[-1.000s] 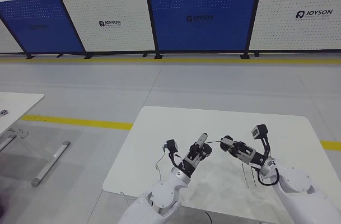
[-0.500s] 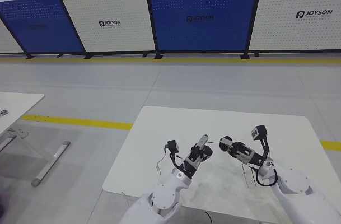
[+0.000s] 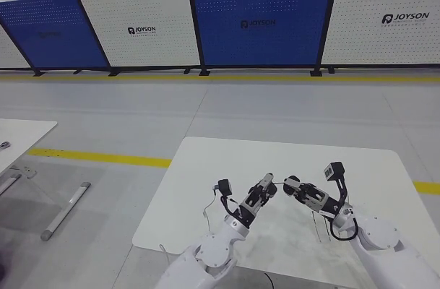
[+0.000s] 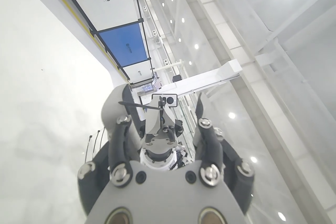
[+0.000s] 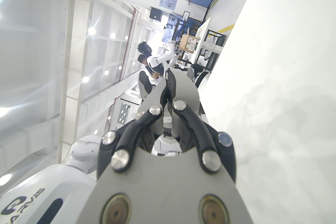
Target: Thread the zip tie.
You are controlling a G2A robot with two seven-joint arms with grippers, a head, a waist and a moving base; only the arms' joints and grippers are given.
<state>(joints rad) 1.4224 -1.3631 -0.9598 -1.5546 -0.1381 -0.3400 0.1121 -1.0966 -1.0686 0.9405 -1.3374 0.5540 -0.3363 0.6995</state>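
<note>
A thin black zip tie (image 4: 136,105) sticks out sideways from my right gripper (image 4: 160,107), which is shut on it and faces my left arm's camera. My left gripper (image 4: 164,96) is open, with its two fingers spread on either side of the right gripper's tip and the tie. From above, the left gripper (image 3: 266,188) and the right gripper (image 3: 290,182) meet nearly tip to tip over the white table (image 3: 227,159), with the zip tie (image 3: 277,182) as a fine line between them. In the right wrist view the right gripper (image 5: 168,78) has its fingers pressed together.
Spare black zip ties (image 3: 322,227) lie on the table beside my right arm, seen as spare ties (image 4: 90,142) in the left wrist view too. The table's far half is bare. Another white table (image 3: 10,141) stands far left across the floor.
My left gripper has shifted a little to the right, closer to the right gripper and the tie. The right arm has stayed in place.
</note>
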